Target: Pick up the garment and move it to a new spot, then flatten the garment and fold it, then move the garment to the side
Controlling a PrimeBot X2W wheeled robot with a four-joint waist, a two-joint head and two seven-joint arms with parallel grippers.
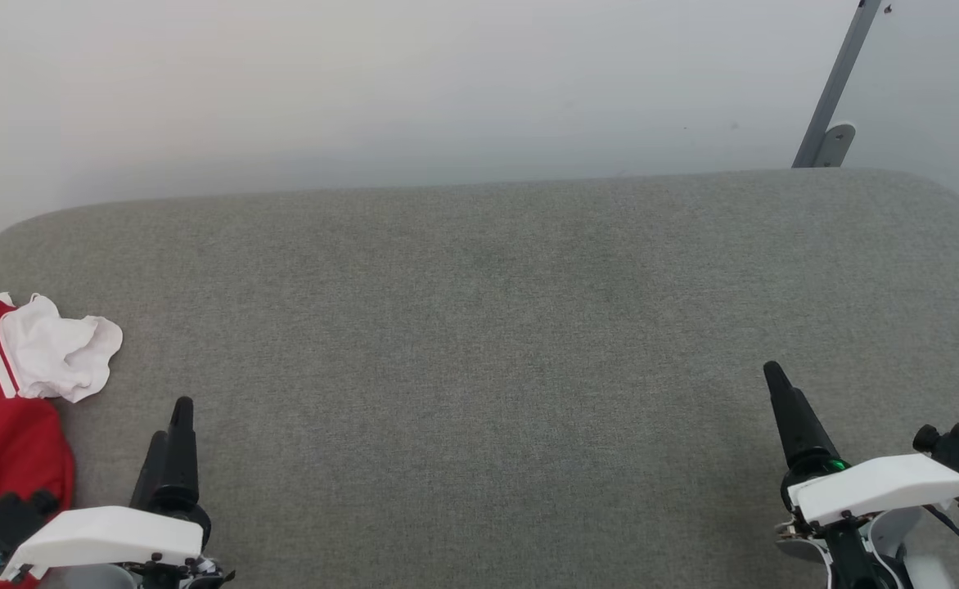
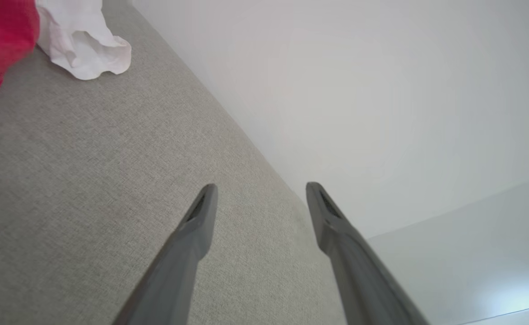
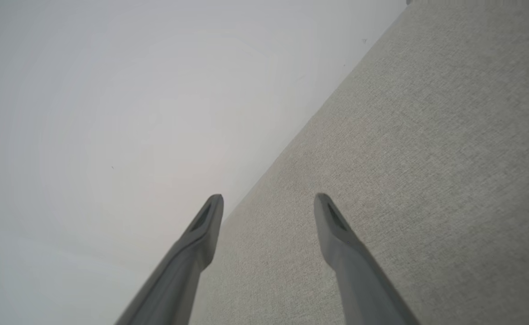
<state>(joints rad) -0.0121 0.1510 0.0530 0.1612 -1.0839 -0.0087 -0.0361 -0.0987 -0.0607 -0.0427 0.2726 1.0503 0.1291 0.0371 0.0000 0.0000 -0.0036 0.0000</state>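
Observation:
The garment (image 1: pixel 5 409) lies bunched at the far left edge of the grey padded surface (image 1: pixel 479 343), red with a crumpled white sleeve and red-white trim. The left wrist view has the garment (image 2: pixel 79 45) in its top left corner. My left gripper (image 1: pixel 181 409) hovers just right of the garment, apart from it. In its own wrist view the left gripper (image 2: pixel 261 192) is open and empty. My right gripper (image 1: pixel 774 376) hangs at the lower right over bare fabric, and the right gripper (image 3: pixel 269 201) is likewise open with nothing between its fingers.
A pale wall (image 1: pixel 365 82) rises behind the surface's rounded far edge. A grey metal bracket (image 1: pixel 835 98) slants up at the back right. Broad bare fabric stretches between the two grippers.

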